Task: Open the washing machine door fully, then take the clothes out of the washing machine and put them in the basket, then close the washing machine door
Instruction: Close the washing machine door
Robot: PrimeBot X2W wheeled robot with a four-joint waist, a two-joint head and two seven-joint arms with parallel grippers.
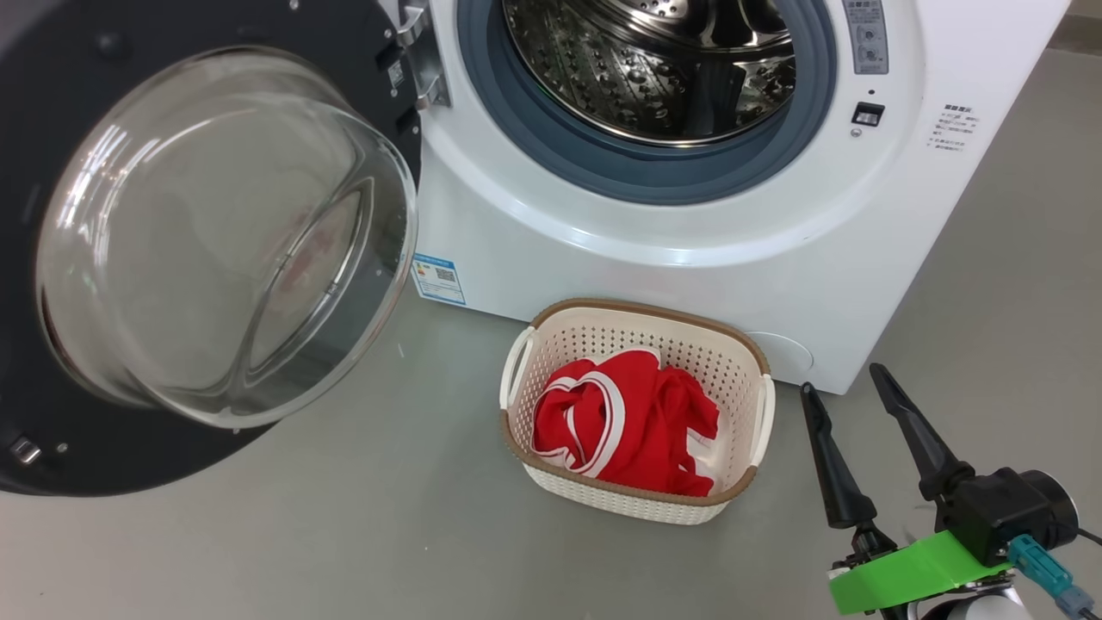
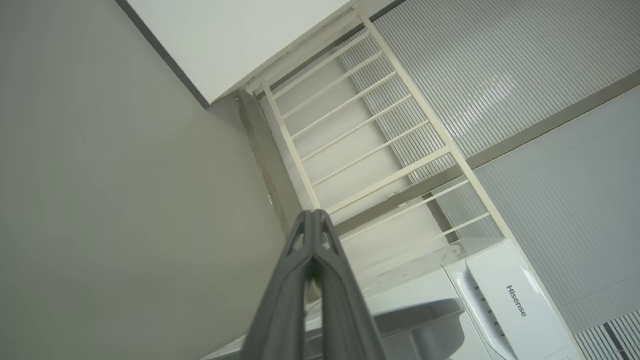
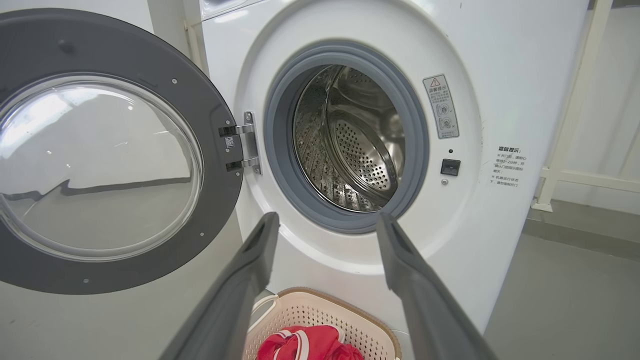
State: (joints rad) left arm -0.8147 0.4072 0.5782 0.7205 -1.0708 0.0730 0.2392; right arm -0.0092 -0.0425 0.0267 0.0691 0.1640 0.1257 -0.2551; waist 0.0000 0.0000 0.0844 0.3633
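The washing machine [image 1: 758, 258] stands on the grey floor [image 1: 344, 551], and the visible part of its steel drum [image 1: 654, 77] holds no fabric. The washing machine door [image 1: 215, 241] is swung fully open to the robot's left. The basket [image 1: 641, 508] sits on the floor just in front of the machine's lower front edge. The clothes [image 1: 628, 422], red with white trim, lie bundled inside it. The right gripper [image 1: 842, 379] hovers near the basket's right side, jaws spread wide and empty. The left gripper [image 2: 312, 216] points toward a white railing [image 2: 360, 125], fingers pressed together on nothing. Opening and unloading look done; closing the door appears to be what remains.
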